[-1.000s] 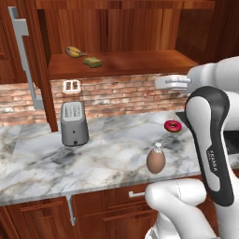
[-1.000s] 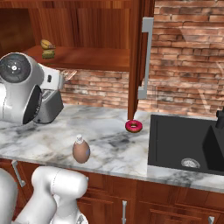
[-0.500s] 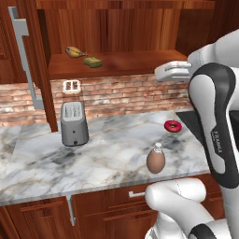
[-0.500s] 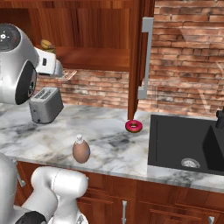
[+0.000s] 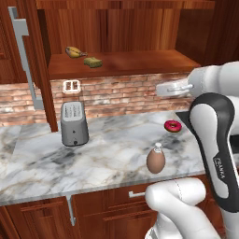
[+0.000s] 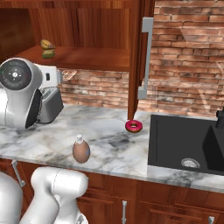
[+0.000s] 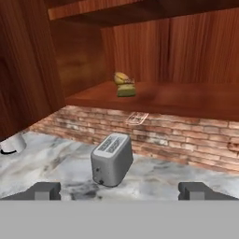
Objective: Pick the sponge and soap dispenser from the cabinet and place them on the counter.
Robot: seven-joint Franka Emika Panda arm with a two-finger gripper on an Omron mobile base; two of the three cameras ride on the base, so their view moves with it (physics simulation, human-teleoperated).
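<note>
The sponge (image 5: 93,61) (image 7: 126,91), yellow with an olive-green face, lies on the open cabinet's wooden shelf (image 5: 140,63) beside a banana (image 5: 73,51). The tan soap dispenser (image 5: 156,159) (image 6: 81,150) stands upright on the marble counter (image 5: 107,144) near its front edge. My gripper (image 7: 121,191) is open with nothing between its tips. It hangs in the air over the counter at about shelf-edge height (image 5: 163,89), well right of the sponge and facing it and the toaster.
A silver toaster (image 5: 73,123) (image 7: 111,159) stands on the counter under the shelf. A red doughnut (image 5: 173,125) (image 6: 133,126) lies near the black sink (image 6: 183,140). The cabinet doors (image 5: 28,56) (image 6: 139,57) stand open on both sides.
The hand rose a little and has come back down to about where it was. The sponge, soap dispenser and other things have not moved.
</note>
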